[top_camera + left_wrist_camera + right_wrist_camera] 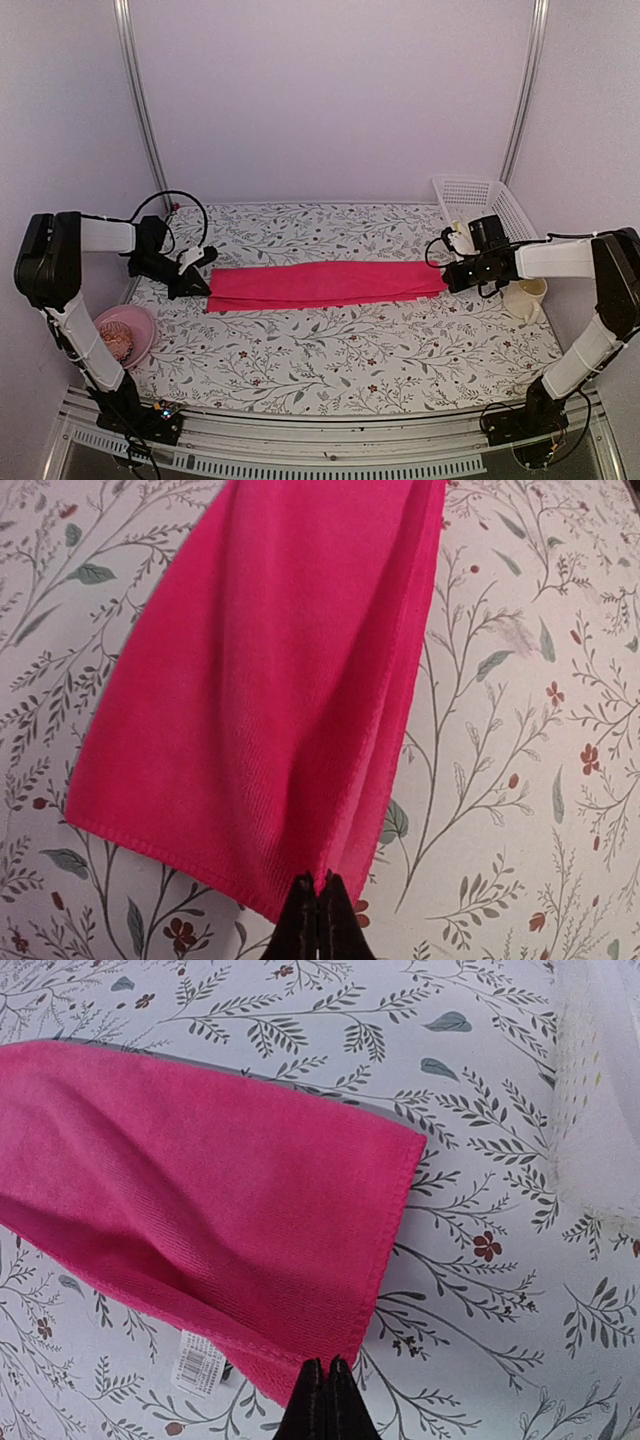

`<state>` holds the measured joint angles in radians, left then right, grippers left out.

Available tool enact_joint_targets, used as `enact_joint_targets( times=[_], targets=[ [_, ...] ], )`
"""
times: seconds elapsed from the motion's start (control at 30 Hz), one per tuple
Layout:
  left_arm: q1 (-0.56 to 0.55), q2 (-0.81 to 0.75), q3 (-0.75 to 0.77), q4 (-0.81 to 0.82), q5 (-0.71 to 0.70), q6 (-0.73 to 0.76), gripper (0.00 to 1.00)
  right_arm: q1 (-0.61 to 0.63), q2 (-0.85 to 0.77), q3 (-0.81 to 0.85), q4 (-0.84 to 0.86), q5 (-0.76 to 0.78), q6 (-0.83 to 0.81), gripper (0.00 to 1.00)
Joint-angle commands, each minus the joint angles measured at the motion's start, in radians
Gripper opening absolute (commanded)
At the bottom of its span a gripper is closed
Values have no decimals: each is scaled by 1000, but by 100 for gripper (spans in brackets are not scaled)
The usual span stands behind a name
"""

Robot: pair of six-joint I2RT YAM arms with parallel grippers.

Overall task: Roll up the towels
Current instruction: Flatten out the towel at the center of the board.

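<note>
**Top external view.** The bright pink cloth towel point(325, 283) is stretched out as a long, narrow folded strip. It runs left to right across the middle of the floral-printed table surface point(330, 350). The left gripper point(203, 287) meets the strip's left end and the right gripper point(446, 275) meets its right end. No part of the strip is rolled, and no second towel is visible. The task therefore appears to be at an early stage: the towel is still being opened out, and all of the rolling is left to do.

**Left wrist view.** The two black fingers are pressed together on the near corner of the towel's end, pinching it. Stacked fold layers show along one long edge.

**Right wrist view.** The fingers are likewise closed on a corner of the opposite end. A white care label point(200, 1362) protrudes from beneath the hem.

**Surface and room.** A white perforated plastic basket point(480, 200) stands at the far right, with a cream mug point(527, 297) nearer. A pink bowl point(128, 335) sits at the near left. The walls are pale lilac, with metal rails point(140, 100) rising along them.
</note>
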<state>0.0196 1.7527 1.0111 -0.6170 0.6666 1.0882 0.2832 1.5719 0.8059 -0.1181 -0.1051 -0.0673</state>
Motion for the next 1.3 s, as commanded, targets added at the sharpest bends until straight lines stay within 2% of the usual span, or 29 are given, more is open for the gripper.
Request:
enact_joint_targets(
  times=[0.0,0.17,0.33,0.5,0.6,0.77,0.93,1.1,1.27],
  targets=[
    [-3,-8,52,81,25,-107,0,5,-32,95,5,114,5,2],
    [-6,-11,134,208,33,-302,0,6,29,241,24,218,-1,2],
    [-6,-87,198,272,49,-417,0,5,-16,309,26,166,-14,2],
    [-6,-224,200,215,104,-434,0,8,-208,235,24,74,-13,2],
    [-7,-342,145,185,121,-420,0,16,-350,155,19,32,-2,2],
    [-7,-592,30,158,109,-433,0,33,-578,69,-52,27,31,2],
    [-5,-807,3,170,79,-535,0,47,-711,66,-109,53,61,2],
    [-6,-785,29,189,55,-612,0,48,-639,137,-117,95,95,2],
    [-12,-587,8,266,-27,-638,0,48,-377,195,-60,202,80,2]
  ],
)
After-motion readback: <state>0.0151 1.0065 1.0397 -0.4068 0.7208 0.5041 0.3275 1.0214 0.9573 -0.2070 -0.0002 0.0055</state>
